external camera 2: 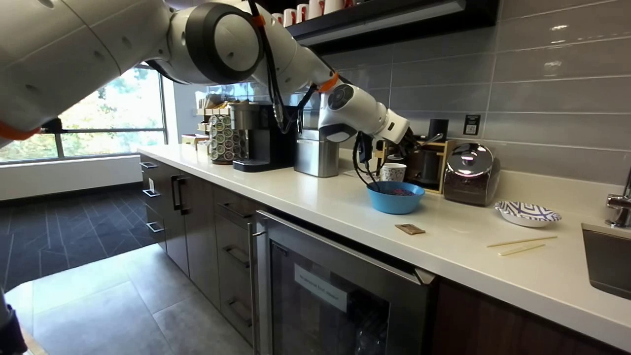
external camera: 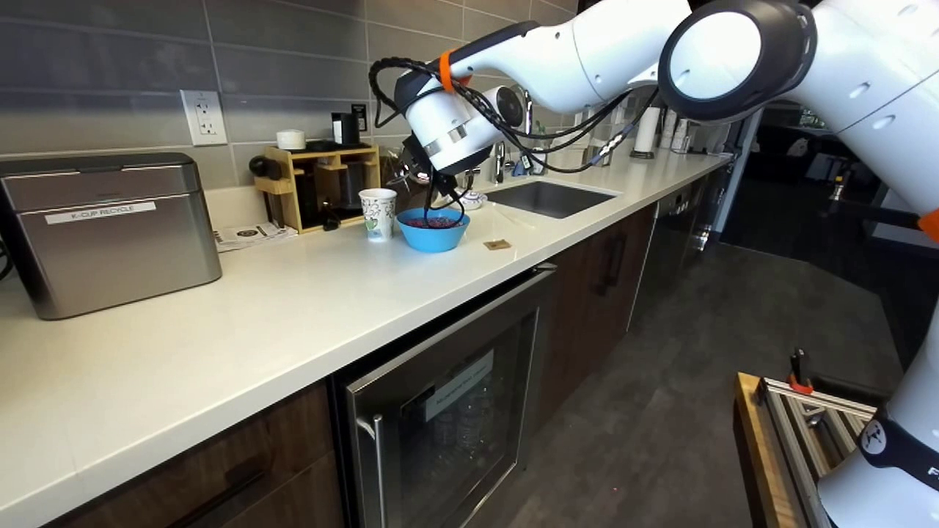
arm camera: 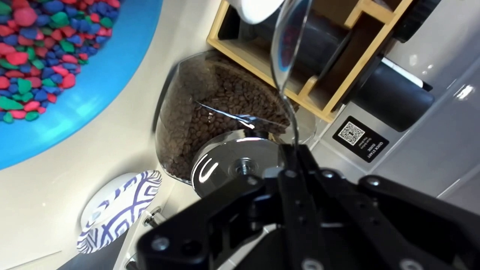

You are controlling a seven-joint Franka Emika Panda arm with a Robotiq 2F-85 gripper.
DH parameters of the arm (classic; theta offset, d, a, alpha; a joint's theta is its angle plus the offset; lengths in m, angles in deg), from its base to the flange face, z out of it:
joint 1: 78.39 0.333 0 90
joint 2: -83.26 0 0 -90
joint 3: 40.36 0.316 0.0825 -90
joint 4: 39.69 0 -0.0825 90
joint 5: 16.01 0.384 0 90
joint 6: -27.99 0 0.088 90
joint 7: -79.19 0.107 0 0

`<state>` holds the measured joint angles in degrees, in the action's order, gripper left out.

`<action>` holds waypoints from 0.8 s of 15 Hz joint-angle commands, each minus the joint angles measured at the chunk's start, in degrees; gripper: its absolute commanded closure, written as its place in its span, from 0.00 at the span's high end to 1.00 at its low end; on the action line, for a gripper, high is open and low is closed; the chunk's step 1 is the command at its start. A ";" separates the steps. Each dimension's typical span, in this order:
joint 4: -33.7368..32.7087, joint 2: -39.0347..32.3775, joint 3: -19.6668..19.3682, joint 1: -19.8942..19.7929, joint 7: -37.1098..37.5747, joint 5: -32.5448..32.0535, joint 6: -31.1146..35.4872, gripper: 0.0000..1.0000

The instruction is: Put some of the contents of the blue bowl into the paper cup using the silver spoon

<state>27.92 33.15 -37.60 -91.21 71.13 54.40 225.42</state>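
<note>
The blue bowl [external camera: 431,237] stands on the counter in both exterior views. In the wrist view its contents [arm camera: 41,56] are small red, blue and green pieces. Close beside it, the white patterned paper cup [external camera 2: 393,172] stands upright. My gripper [arm camera: 296,148] is shut on the thin handle of the silver spoon [arm camera: 288,45], which reaches up the wrist view. Blue and red show on the spoon's shiny end; I cannot tell whether it carries any pieces. In an exterior view the gripper [external camera 2: 409,142] hangs above the bowl and cup, the spoon [external camera 2: 432,141] pointing towards the wall.
Behind stand a wooden organizer [external camera: 285,187] and a coffee-bean jar [external camera 2: 471,175]. A patterned paper bowl [external camera 2: 527,217], thin sticks [external camera 2: 521,250] and a brown packet [external camera 2: 409,229] lie towards the sink [external camera: 550,198]. Black cables [external camera 2: 367,170] hang down by the blue bowl's rim.
</note>
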 commanded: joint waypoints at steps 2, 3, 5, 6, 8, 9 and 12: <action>1.01 0.44 -6.74 4.85 -0.43 4.42 -1.40 0.00; 1.40 0.66 -7.79 5.61 -0.53 5.21 -1.59 0.00; 1.99 0.89 -9.84 6.97 -0.73 6.59 -1.85 0.00; 2.22 1.00 -10.69 7.54 -0.82 7.22 -1.98 0.00; 2.43 0.96 -12.31 8.50 -0.81 8.03 -2.33 0.00; 2.71 1.06 -12.99 8.93 -0.68 8.34 -2.67 0.00; 3.46 1.00 -15.33 10.21 -0.10 8.58 -3.78 0.00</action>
<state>29.31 33.16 -49.78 -83.07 70.82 61.11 223.94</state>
